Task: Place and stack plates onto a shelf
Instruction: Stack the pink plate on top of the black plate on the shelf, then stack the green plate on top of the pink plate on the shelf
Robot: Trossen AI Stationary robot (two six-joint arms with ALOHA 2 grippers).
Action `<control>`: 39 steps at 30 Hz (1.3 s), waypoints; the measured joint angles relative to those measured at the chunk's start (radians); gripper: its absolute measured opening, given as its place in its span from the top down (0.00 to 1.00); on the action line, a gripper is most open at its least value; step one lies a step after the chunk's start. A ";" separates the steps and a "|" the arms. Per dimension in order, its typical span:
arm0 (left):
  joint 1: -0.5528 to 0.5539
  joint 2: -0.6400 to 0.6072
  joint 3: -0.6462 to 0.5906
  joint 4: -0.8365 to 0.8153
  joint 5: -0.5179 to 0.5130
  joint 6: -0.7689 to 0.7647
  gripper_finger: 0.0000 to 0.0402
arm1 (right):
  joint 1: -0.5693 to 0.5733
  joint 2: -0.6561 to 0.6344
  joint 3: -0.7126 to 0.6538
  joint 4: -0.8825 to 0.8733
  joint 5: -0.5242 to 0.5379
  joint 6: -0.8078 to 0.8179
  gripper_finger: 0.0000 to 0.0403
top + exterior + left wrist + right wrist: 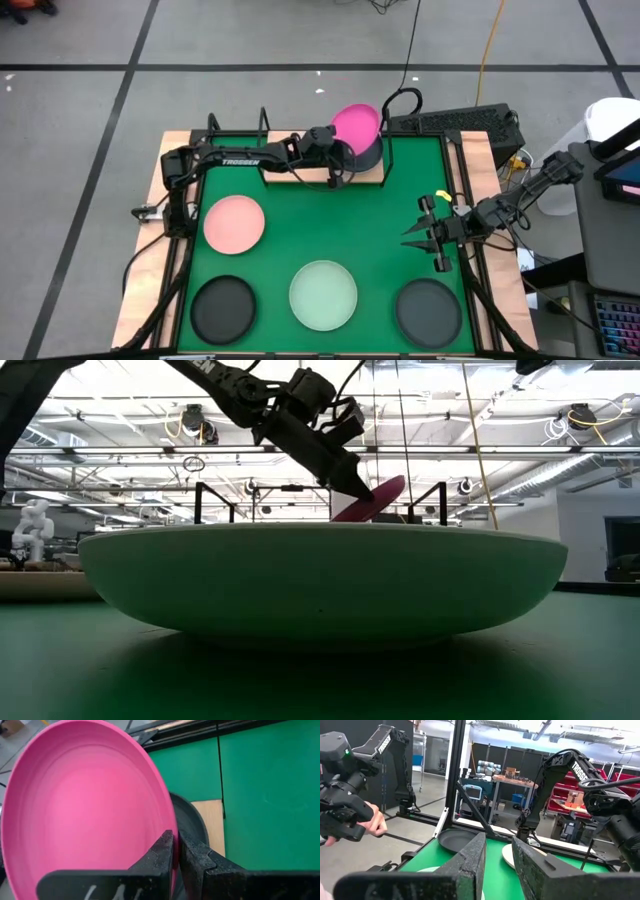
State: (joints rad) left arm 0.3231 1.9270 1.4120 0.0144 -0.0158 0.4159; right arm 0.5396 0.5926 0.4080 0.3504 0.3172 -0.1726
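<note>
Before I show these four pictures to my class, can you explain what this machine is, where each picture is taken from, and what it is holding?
It is a robot with two dark arms at a green table, each ending in a two-finger gripper. One picture looks straight down from above, one sits at table height, and two come from cameras on the arms' wrists. The left gripper has its jaws shut on the rim of a magenta plate, held tilted over a dark plate on the wooden shelf at the table's far edge. The right gripper waits at the right side, jaws open. Still on the table lie a pink plate, a mint plate and two dark ones.
</note>
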 joint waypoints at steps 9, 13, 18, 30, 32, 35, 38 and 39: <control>-0.004 0.000 0.000 -0.004 -0.005 0.009 0.85 | 0.000 0.000 0.000 -0.001 0.000 -0.003 0.80; -0.004 0.000 0.000 -0.002 -0.014 -0.003 0.78 | 0.000 0.000 0.000 -0.004 0.000 -0.008 0.80; -0.007 -0.013 0.000 -0.015 -0.014 -0.029 0.77 | 0.000 0.001 0.000 -0.009 0.000 -0.015 0.80; -0.130 -0.324 0.000 -0.315 -0.063 -0.168 0.76 | -0.001 0.000 0.000 -0.070 0.081 -0.020 0.80; -0.170 -0.374 0.000 -0.376 -0.110 -0.193 0.76 | -0.001 0.000 0.000 -0.072 0.081 -0.021 0.80; -0.239 -0.429 0.000 -0.491 -0.196 -0.233 0.76 | -0.001 0.000 0.000 -0.072 0.080 -0.019 0.80; -0.309 -0.453 0.000 -0.608 -0.279 -0.307 0.76 | -0.001 0.000 0.000 -0.072 0.080 -0.001 0.80; -0.333 -0.458 -0.001 -0.649 -0.308 -0.341 0.76 | -0.001 0.001 0.000 -0.072 0.080 0.001 0.80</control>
State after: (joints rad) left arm -0.0102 1.4689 1.4113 -0.6342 -0.3243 0.0752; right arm 0.5385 0.5933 0.4080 0.2783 0.3971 -0.1713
